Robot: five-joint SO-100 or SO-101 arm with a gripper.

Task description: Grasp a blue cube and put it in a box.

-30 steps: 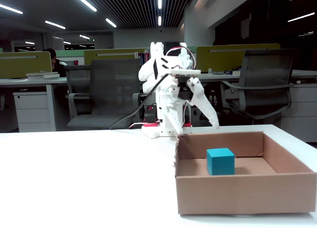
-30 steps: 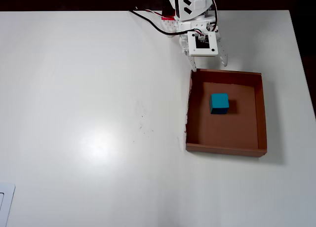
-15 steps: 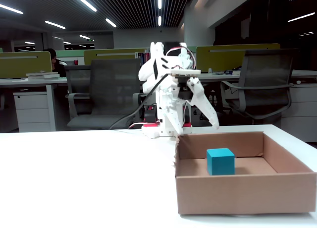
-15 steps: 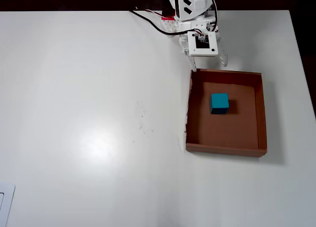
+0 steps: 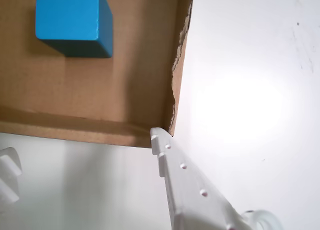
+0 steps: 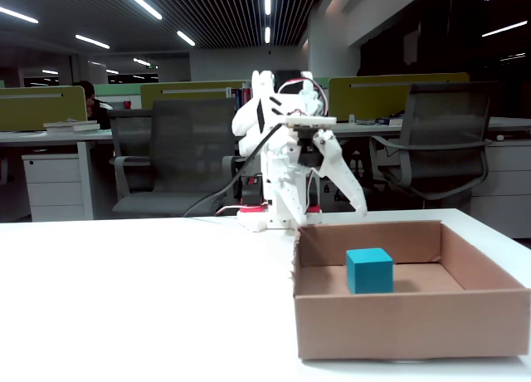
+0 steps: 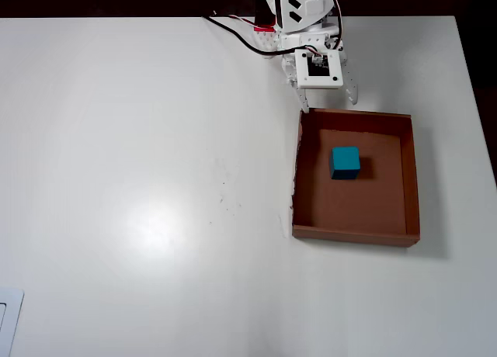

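Just beyond the gripper [image 7: 329, 102], on the far side of the nearest cardboard wall as the overhead view shows it, the blue cube [image 7: 345, 162] sits on the floor of the box [image 7: 411, 178], clear of all four walls and a little nearer the wall beside the gripper than the opposite one. Nothing is between the fingers: they are spread apart and empty, with their tips poised at the outer edge of that wall, above the white table [image 7: 140, 178]. From the wrist view one white finger [image 5: 192, 190] reaches up from the bottom edge, its tip just beside the box's [image 5: 100, 90] ragged, torn corner, and a small part of the other finger shows at the lower left; the blue cube [image 5: 70, 20] lies ahead of them, inside the box and well apart from both. Seen from the fixed view, the gripper [image 6: 332, 212] hangs behind the box's [image 6: 406, 324] back wall, fingers angled downward, with the blue cube [image 6: 369, 270] resting flat in front of it. Red and black cables [image 7: 247, 32] run from the arm's base.
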